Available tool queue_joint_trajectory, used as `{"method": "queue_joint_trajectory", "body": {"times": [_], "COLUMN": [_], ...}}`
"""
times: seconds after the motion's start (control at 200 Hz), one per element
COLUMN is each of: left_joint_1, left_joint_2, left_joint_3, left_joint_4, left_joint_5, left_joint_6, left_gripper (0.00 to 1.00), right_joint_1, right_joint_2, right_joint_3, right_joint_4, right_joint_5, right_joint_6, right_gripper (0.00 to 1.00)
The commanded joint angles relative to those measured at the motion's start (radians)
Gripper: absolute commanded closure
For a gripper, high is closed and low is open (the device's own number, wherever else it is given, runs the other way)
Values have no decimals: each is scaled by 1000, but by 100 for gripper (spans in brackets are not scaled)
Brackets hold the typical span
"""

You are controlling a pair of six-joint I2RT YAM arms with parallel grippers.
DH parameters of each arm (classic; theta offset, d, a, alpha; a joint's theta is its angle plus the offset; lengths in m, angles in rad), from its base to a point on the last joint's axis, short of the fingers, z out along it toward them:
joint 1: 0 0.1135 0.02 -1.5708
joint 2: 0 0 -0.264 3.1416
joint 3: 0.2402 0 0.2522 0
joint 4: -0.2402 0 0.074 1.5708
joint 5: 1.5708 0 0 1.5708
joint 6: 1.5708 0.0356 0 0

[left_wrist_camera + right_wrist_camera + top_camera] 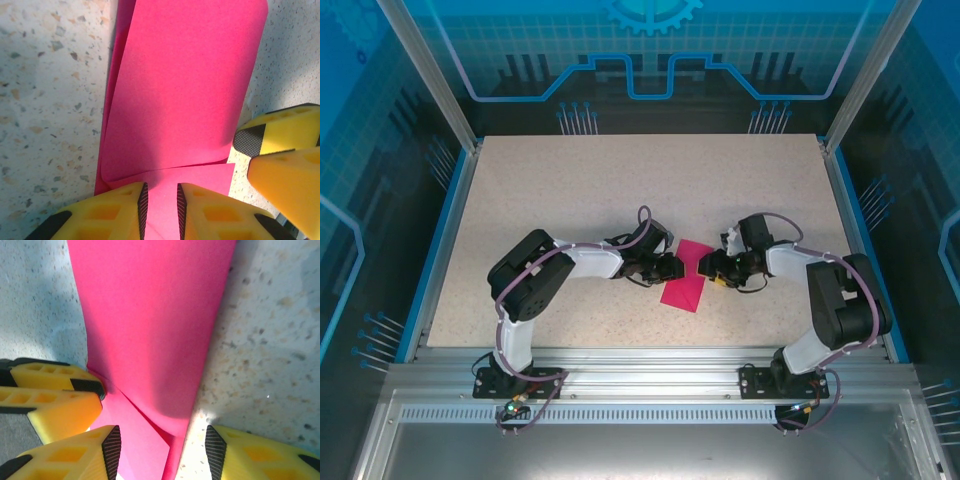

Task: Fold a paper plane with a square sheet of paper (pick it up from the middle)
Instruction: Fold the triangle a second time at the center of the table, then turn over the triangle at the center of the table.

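While the left gripper (pixel 161 194) sits at the paper's (pixel 185 90) edge, jaws barely parted, the right gripper (pixel 162 436), half open, should press the fold flat slowly.

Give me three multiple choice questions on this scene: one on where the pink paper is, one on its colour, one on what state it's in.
1. Where does the paper lie?
A. at the far edge
B. between the left gripper and the right gripper
C. beside an arm's base

2. What colour is it?
A. blue
B. white
C. magenta-pink

3. What state is it in?
A. crumpled into a ball
B. folded over, one layer on another
C. torn in two pieces

Answers:
1 B: the top view shows it in the middle of the table, with a gripper at each side.
2 C: it is pink in every view.
3 B: the left wrist view shows an upper layer curving over a lower one.
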Motion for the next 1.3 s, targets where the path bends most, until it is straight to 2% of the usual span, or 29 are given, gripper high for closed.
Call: {"method": "queue_joint_trajectory", "body": {"times": [0.0,0.26,0.625,0.8,0.9,1.065,1.295], "left_joint_1": [-8,-8,-7,-7,-7,-8,-7], "left_joint_2": [-16,-19,-31,-36,-38,-41,-41], "left_joint_3": [3,1,-6,-13,-14,-16,-15], "left_joint_4": [-30,-36,-33,-30,-31,-30,-28], "left_joint_5": [-11,-11,-13,-11,-11,-8,-5], "left_joint_6": [11,11,9,8,8,7,3], "left_gripper": [74,74,74,74,74,74,74], "right_joint_1": [-26,-17,-17,-16,-24,-60,-66], "right_joint_2": [44,51,3,-4,-14,6,78], "right_joint_3": [25,3,-8,-12,0,49,85], "right_joint_4": [34,94,71,58,32,12,51], "right_joint_5": [0,-85,-112,-97,-23,31,-22], "right_joint_6": [2,21,33,28,13,-3,8], "right_gripper": [49,56,56,55,53,51,51]}}
